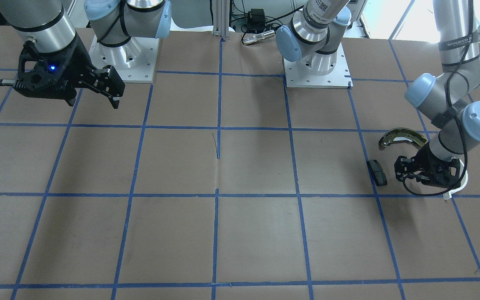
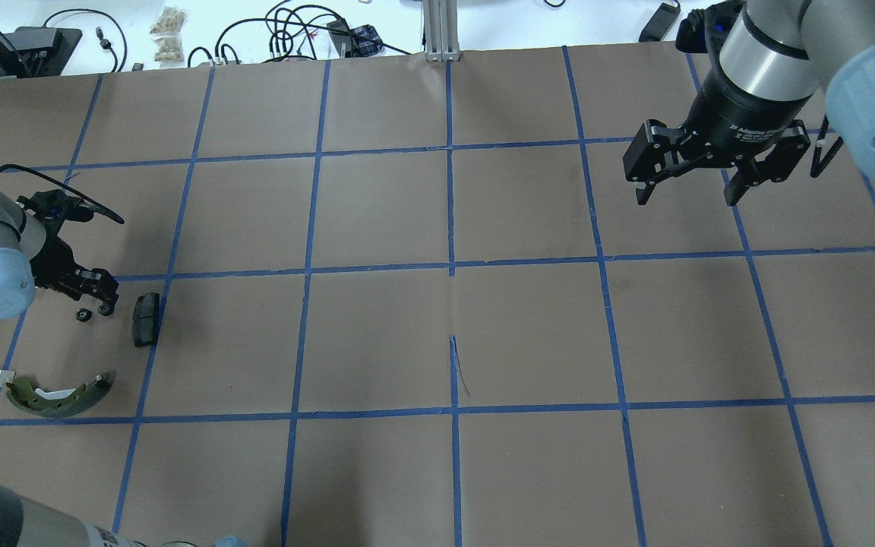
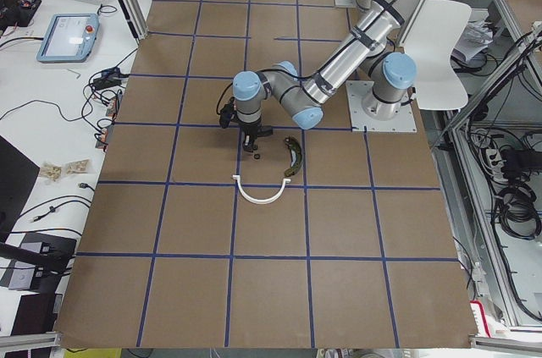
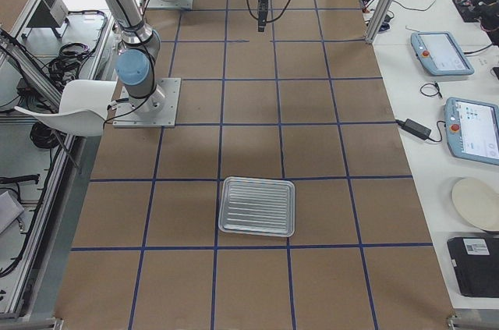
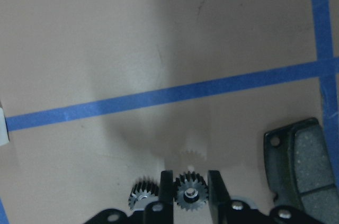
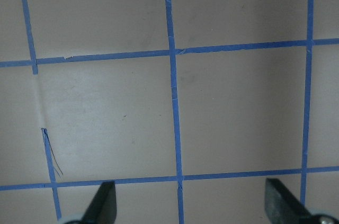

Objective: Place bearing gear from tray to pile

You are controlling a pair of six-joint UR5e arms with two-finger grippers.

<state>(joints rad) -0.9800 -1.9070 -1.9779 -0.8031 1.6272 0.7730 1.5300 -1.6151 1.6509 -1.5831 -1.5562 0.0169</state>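
Bearing gear (image 5: 190,194) is being let go from between the left pincer (image 5: 190,181) fingers, at the pile beside the brake pad (image 5: 296,163). Step in hand: placement. Now, release at the bench (image 5: 132,49). The right pincer (image 2: 688,194) is spread wide and holds nothing.

1. A small dark toothed gear (image 5: 190,192) sat loose between the opening fingers of the left gripper (image 5: 190,179). A second gear (image 5: 142,195) lay just beside it.
2. The ribbed silvery tray (image 4: 257,206) lay flat, well apart.
3. The pile (image 2: 61,395) lay near the gears: a curved brake shoe (image 1: 402,137), a white arc (image 3: 258,197) and a black pad (image 1: 377,172).
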